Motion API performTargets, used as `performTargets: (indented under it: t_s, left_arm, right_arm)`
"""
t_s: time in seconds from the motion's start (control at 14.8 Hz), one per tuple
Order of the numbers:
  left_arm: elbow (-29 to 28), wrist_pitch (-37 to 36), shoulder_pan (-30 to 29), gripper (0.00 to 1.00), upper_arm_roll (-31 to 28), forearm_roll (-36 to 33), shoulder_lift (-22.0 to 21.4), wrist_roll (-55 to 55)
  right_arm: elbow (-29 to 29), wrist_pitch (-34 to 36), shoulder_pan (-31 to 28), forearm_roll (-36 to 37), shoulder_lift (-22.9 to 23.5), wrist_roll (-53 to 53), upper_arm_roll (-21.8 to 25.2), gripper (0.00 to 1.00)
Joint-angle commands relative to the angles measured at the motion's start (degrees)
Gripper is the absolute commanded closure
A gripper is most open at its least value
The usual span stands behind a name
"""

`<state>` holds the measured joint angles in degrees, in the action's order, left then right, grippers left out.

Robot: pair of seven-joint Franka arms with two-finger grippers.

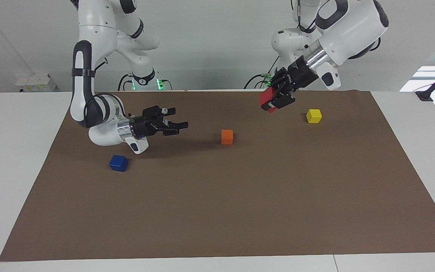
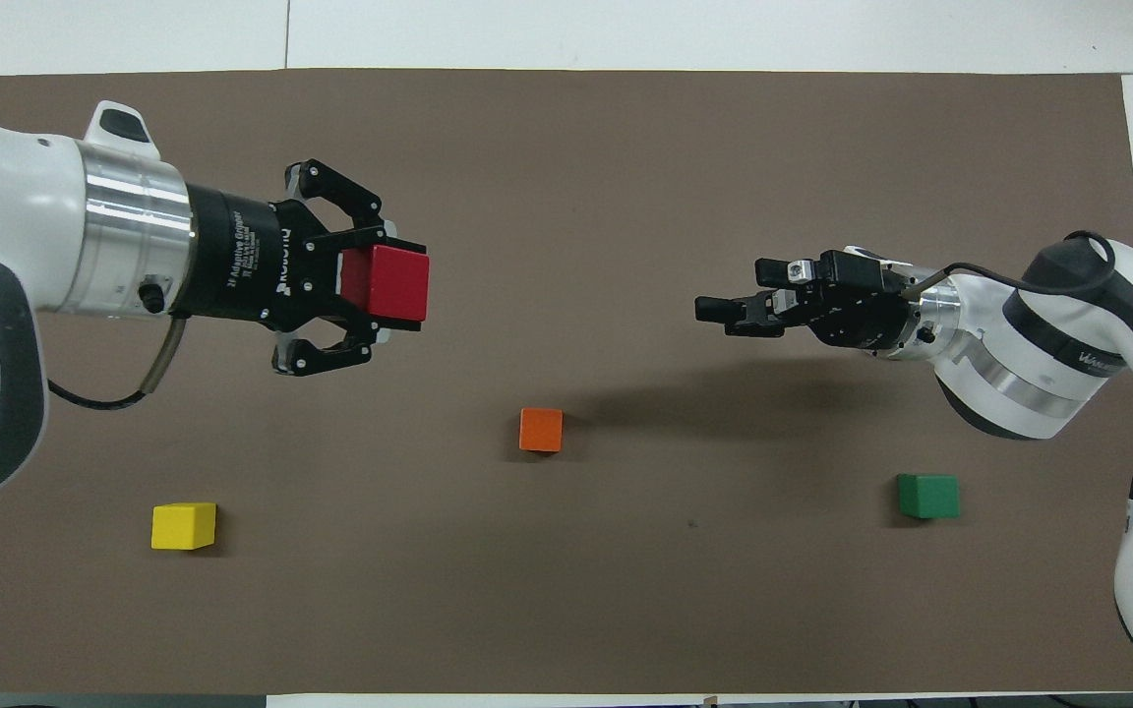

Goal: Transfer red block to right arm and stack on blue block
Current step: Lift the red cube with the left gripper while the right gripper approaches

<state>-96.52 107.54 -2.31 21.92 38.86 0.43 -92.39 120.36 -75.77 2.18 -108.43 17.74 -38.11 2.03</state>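
Note:
My left gripper (image 1: 274,101) is shut on the red block (image 1: 266,99) and holds it in the air over the brown mat, between the orange and yellow cubes. It also shows in the overhead view (image 2: 370,285) with the red block (image 2: 397,283) at its tips. My right gripper (image 1: 178,118) is open and empty, turned sideways high over the mat, pointing toward the red block with a wide gap between them. It shows in the overhead view (image 2: 739,290) too. The blue block (image 1: 118,163) lies on the mat beside the right wrist. It is hidden under the right arm in the overhead view.
An orange cube (image 1: 227,136) sits mid-mat. A yellow cube (image 1: 313,116) lies toward the left arm's end. A green cube (image 2: 927,495) lies toward the right arm's end, hidden in the facing view. The brown mat (image 1: 240,211) covers the white table.

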Motion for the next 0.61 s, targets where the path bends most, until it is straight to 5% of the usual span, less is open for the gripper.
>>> performTargets:
  t_s: [0.0,0.2,0.54]
  left_arm:
    - [-6.5,6.9,4.8,1.0,0.0,5.8,-2.5,-7.0]
    - [-10.4,12.1,10.4,1.0,0.0,13.3,-4.8,-8.2]
    - [-14.5,30.3,18.2,1.0,0.0,14.2,-4.7,-17.7]
  right_arm:
    - [0.8,3.3,2.3,-5.7,2.8,-4.3,-0.3,0.0]
    - [0.7,3.7,4.7,-8.9,3.2,-4.6,-0.4,0.0]
    - [0.5,3.4,9.0,-14.7,4.7,-6.0,-0.3,0.0]
